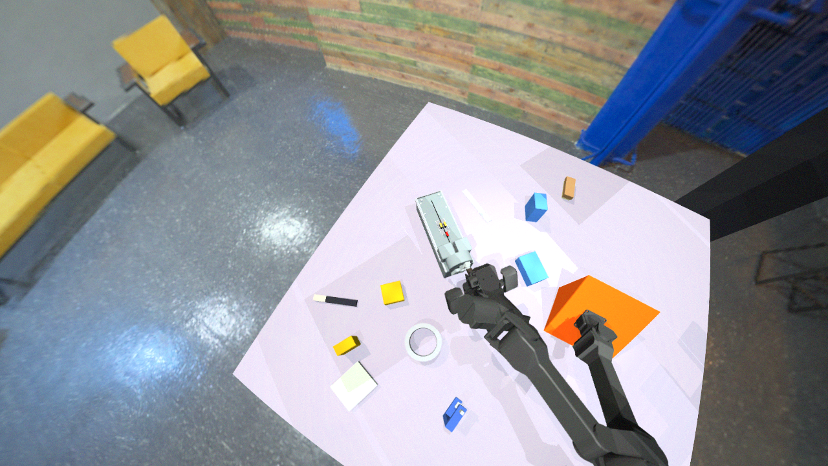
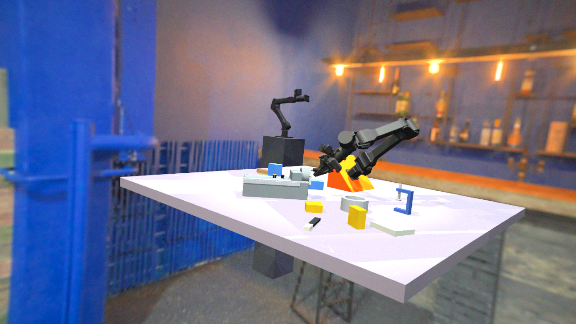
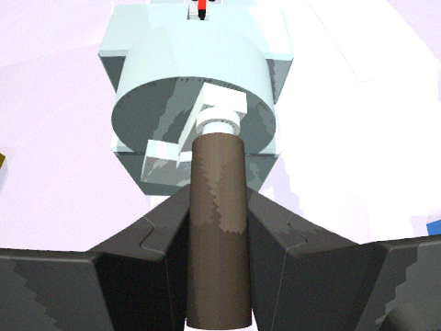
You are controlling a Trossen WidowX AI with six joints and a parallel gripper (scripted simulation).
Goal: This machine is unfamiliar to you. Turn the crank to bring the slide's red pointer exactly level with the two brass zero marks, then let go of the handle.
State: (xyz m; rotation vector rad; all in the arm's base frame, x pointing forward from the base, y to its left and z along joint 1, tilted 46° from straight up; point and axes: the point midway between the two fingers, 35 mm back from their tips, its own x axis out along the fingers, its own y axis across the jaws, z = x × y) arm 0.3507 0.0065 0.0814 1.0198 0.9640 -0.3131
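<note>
Your claw (image 1: 470, 272) (image 2: 315, 173) (image 3: 213, 194) is pinching the brown handle (image 1: 469, 270) (image 3: 219, 239), with a dark finger against either side of it. In the wrist view the handle runs lengthwise between the fingers and joins the pale crank (image 3: 223, 97) at its far end. The crank sits in front of the round housing (image 1: 457, 258) (image 3: 197, 51) at one end of the grey machine (image 1: 431, 217) (image 2: 273, 191).

On top of the machine, the red pointer (image 1: 447, 233) (image 2: 282, 176) (image 3: 202, 5) is in the slot, short of the brass marks (image 1: 441, 226) (image 2: 274, 176) on the side nearer your crank. So it isn't level with them, and your claw hasn't let go of the handle.

The machine rests on the bench (image 1: 370, 232) (image 2: 181, 189). Beyond your claw you have a low blue block (image 1: 531, 268) (image 2: 317, 185), then an upright blue block (image 1: 535, 207) (image 2: 275, 169) and a tan block (image 1: 568, 188) (image 2: 263, 171) farther out. The big orange wedge (image 1: 625, 307) (image 2: 337, 181) is beside your arm (image 1: 555, 382) (image 2: 386, 131).

On the arm's other side you'll find a flat yellow block (image 1: 392, 292) (image 2: 313, 207), a black-and-white stick (image 1: 341, 300) (image 2: 312, 223), a grey ring (image 1: 409, 342) (image 2: 345, 204), an upright yellow block (image 1: 347, 345) (image 2: 357, 217), a pale slab (image 1: 353, 386) (image 2: 391, 228) and a blue clamp (image 1: 454, 414) (image 2: 409, 201). In the exterior view, another arm (image 2: 277, 108) stands on a dark pedestal (image 2: 269, 149) behind the bench.
</note>
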